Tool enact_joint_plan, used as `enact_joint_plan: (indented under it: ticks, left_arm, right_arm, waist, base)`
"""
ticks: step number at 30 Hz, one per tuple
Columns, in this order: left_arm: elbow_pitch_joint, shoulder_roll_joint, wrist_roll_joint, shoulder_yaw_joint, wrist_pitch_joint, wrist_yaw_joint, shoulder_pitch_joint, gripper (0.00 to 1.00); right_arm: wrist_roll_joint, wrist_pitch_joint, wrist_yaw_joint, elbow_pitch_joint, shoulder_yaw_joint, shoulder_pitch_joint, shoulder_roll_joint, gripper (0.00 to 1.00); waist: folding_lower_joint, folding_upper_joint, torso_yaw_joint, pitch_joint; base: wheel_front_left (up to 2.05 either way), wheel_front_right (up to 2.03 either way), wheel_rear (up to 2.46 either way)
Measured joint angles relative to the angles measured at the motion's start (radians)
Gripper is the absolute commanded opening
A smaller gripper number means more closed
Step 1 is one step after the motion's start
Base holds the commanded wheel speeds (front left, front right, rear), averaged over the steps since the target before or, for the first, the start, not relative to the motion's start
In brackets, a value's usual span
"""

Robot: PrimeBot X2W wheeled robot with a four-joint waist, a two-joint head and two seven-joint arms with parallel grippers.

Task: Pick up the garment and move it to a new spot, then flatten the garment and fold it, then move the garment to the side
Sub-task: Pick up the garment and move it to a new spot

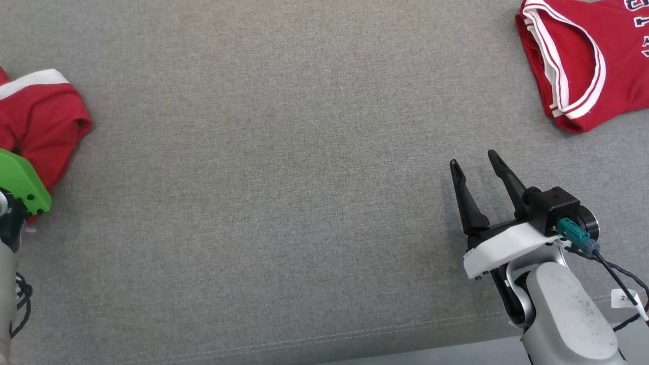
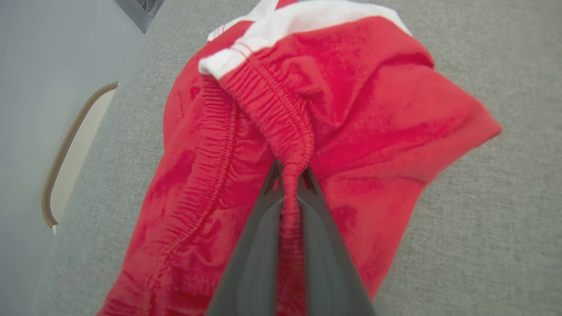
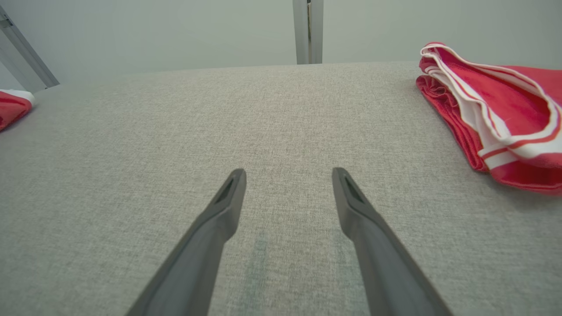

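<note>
- Garment, red with a white band: lay bunched on the grey surface at the left edge of the head frame, not yet lifted as far as could be told.
- Left end effector: clamped together on a ridge of the garment's gathered elastic hem, at the centre of the left wrist frame.
- Right end effector: held apart and empty at the lower right of the head frame, low over the surface, touching no cloth.
- Progress, as judged: only the pick-up grip made. Left to do: lifting, carrying to a new spot, flattening, folding and setting aside.
- Open room: a wide bare stretch across the middle of the head frame, seemingly enough for spreading the garment flat.
- Edges: front rim of the surface along the bottom of the head frame. Another rim ran close beside the garment at the left of the left wrist frame. Safer, probably, to carry toward the frame centre.
- Red jersey: folded at the upper right of the head frame, well apart from both end effectors. Best kept clear of during spreading.
</note>
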Motion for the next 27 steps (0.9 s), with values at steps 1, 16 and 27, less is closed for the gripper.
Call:
enact_joint_plan:
  ticks: [1, 16, 27]
  left_arm:
    - [-0.004, 0.000, 0.000, -0.005, -0.014, 0.000, 0.000, 0.00]
    - [-0.116, 0.005, -0.008, -0.132, -0.176, 0.000, -0.038, 0.00]
    - [-0.218, -0.003, -0.017, -0.253, -0.210, 0.000, -0.077, 0.00]
  right_arm:
    - [-0.003, 0.001, 0.000, -0.001, 0.000, 0.000, 0.000, 1.00]
    - [0.011, 0.002, 0.000, 0.029, 0.019, 0.006, 0.013, 1.00]
    - [0.035, -0.005, 0.000, 0.058, 0.026, 0.018, 0.030, 1.00]
  waist:
    - [0.0000, 0.0000, 0.001, -0.002]
    - [0.0000, 0.0000, 0.024, -0.086]
    - [-0.0001, 0.0000, 0.012, -0.138]
  base:
    - [0.00, 0.00, 0.00]
    - [0.00, 0.00, 0.00]
    - [0.00, 0.00, 0.00]
